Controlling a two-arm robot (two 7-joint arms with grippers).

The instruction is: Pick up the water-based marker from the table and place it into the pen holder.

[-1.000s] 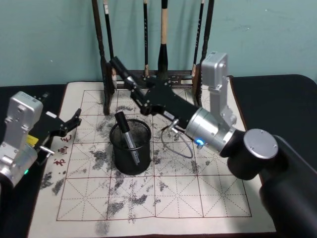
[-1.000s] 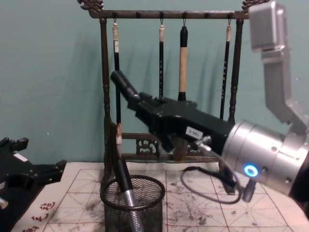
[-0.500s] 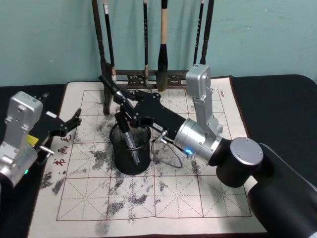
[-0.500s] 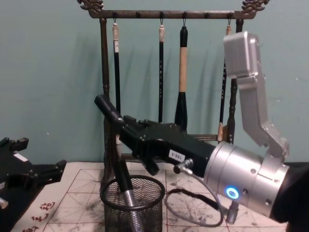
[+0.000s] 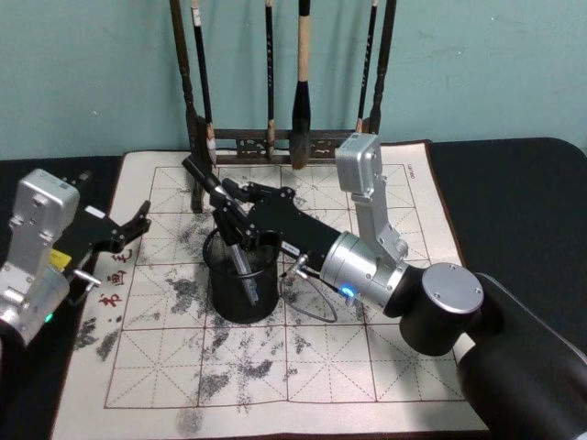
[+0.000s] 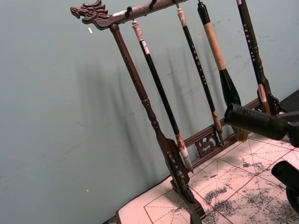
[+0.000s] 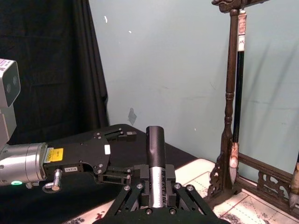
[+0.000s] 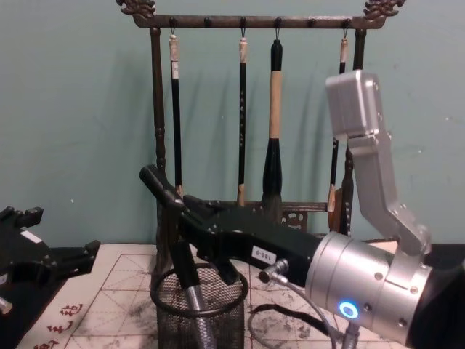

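Over the pen holder [image 5: 240, 298], right end effector [image 5: 231, 213] is clamped on the water-based marker [image 5: 204, 181]. The marker's long axis is tilted, free end up toward the robot's left, lower end just above the rim, the holder directly below, beside another pen [image 5: 241, 268] standing inside. Left end effector [image 5: 134, 229] sits spread and empty at the mat's [image 5: 367, 367] left edge, farther off; white label [image 8: 258, 254] and red characters [image 5: 116, 277] unreadable.

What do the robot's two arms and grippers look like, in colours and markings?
The right arm is a silver cylinder with a glowing blue light, a grey looped cable and a black joint capped in grey. The right gripper is black, with a white label. The left arm is silver and boxy, with a yellow sticker; the left gripper is black.
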